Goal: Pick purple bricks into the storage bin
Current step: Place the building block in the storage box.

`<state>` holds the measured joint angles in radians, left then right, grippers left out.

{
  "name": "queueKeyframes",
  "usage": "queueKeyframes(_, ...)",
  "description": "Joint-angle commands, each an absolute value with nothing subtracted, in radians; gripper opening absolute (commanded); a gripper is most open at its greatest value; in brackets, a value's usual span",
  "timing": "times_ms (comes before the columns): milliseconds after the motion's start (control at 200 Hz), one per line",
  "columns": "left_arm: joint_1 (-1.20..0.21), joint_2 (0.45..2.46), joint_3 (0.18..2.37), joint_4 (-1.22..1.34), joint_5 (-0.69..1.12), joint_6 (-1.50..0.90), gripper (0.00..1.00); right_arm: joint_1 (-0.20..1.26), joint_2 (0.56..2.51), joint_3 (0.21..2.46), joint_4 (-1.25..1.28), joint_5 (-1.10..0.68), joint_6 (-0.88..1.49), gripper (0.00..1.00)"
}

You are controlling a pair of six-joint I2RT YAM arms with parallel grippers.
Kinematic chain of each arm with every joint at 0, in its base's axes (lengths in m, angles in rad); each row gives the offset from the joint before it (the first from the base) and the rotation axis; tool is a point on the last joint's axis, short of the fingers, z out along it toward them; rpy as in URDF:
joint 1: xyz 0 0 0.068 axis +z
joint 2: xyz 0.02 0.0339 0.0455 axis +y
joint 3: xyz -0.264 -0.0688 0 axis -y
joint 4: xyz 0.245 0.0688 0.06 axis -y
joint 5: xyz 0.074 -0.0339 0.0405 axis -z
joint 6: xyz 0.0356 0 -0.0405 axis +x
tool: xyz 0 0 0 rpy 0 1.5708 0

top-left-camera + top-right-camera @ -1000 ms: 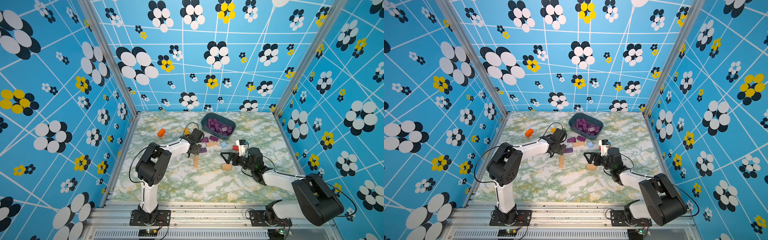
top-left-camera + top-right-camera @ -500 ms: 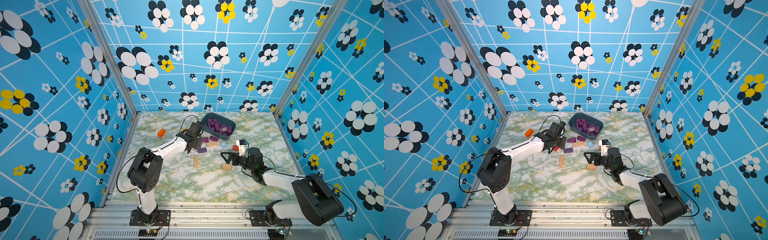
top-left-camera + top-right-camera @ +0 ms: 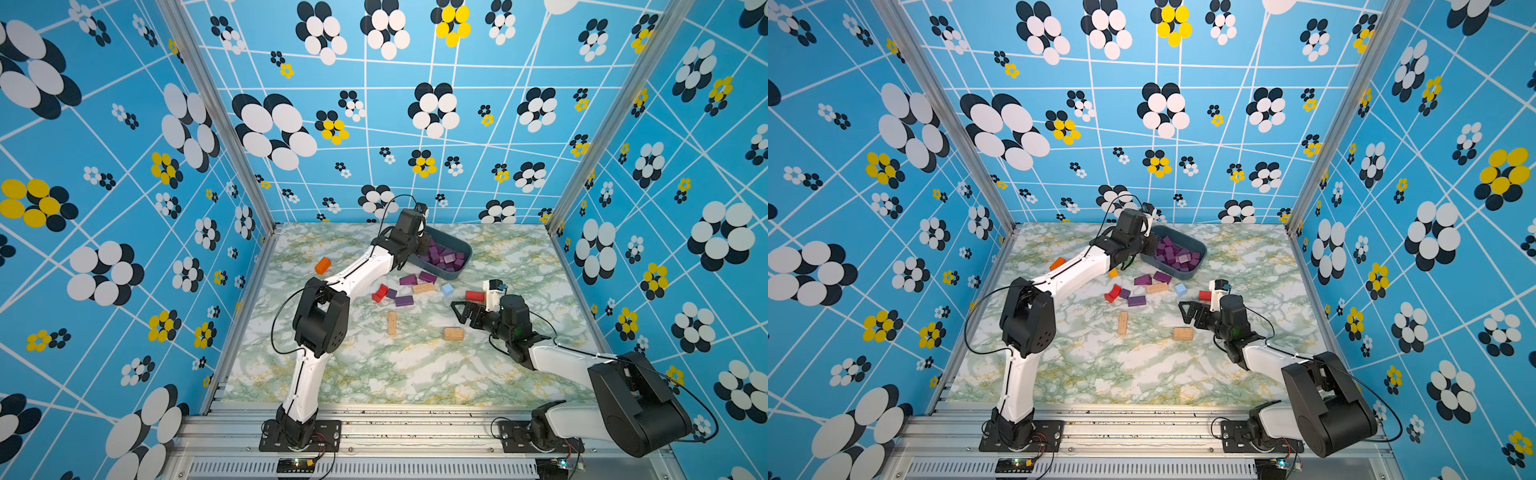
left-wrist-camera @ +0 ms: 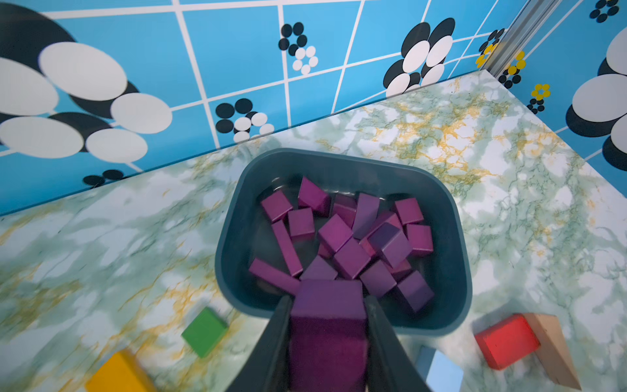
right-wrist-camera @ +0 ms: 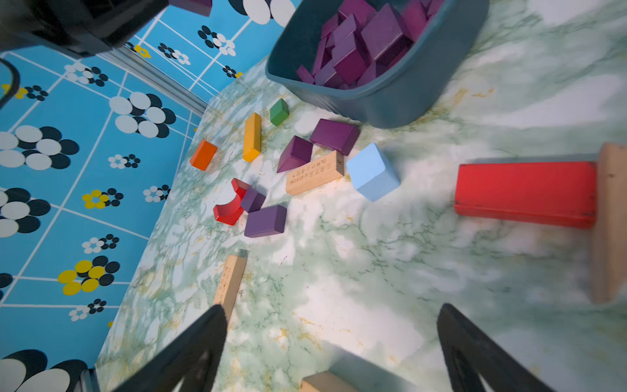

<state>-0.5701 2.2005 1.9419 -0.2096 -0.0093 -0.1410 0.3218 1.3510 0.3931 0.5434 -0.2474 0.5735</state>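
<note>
Four purple bricks [image 3: 404,301] lie loose on the table [image 3: 374,374], just near of the storage bin [image 3: 464,254], whose long axis runs far-left to near-right. The left gripper [image 4: 328,302] is clamped on a fifth brick [image 4: 327,325] above the bin's left end. That brick's long axis seems to follow the fingers [image 4: 278,325], pointing into the bin, whose middle lies just beyond, rightward. The right gripper [image 5: 330,308] hangs wide open and empty, farther off at the near right.

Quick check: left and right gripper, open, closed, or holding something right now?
Left gripper: closed on a dark-purple wooden block.
Right gripper: open, holding nothing.
</note>
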Motion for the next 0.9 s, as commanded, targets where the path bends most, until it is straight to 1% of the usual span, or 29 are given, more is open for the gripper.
queueKeyframes(0, -0.573, 2.303, 2.07, -0.222, 0.027, -0.124, 0.24, 0.309, 1.345, 0.391, 0.482, -0.191, 0.587, 0.99)
queueKeyframes(225, -0.574, 2.496, 2.311, -0.253, 0.032, -0.104, 0.26, 0.303, 1.343, 0.393, 0.468, -0.186, 0.59, 0.99)
queueKeyframes(345, -0.571, 2.574, 2.405, -0.262, 0.047, -0.104, 0.3, 0.3, 1.345, 0.393, 0.462, -0.181, 0.594, 0.99)
queueKeyframes(400, -0.571, 2.597, 2.43, -0.258, 0.046, -0.106, 0.37, 0.299, 1.351, 0.393, 0.462, -0.181, 0.596, 0.99)
queueKeyframes(465, -0.571, 2.61, 2.441, -0.252, 0.042, -0.104, 0.54, 0.296, 1.358, 0.395, 0.46, -0.184, 0.601, 0.99)
queueKeyframes(565, -0.57, 2.607, 2.439, -0.254, 0.036, -0.095, 0.74, 0.296, 1.372, 0.402, 0.457, -0.193, 0.609, 0.99)
queueKeyframes(610, -0.573, 2.604, 2.439, -0.259, 0.034, -0.09, 0.8, 0.294, 1.377, 0.403, 0.457, -0.198, 0.612, 0.99)
queueKeyframes(760, -0.574, 2.56, 2.412, -0.271, 0.015, -0.058, 0.86, 0.293, 1.391, 0.405, 0.466, -0.211, 0.616, 0.99)
queueKeyframes(899, -0.575, 2.464, 2.293, -0.245, 0.011, -0.038, 0.89, 0.29, 1.39, 0.41, 0.449, -0.206, 0.612, 0.99)
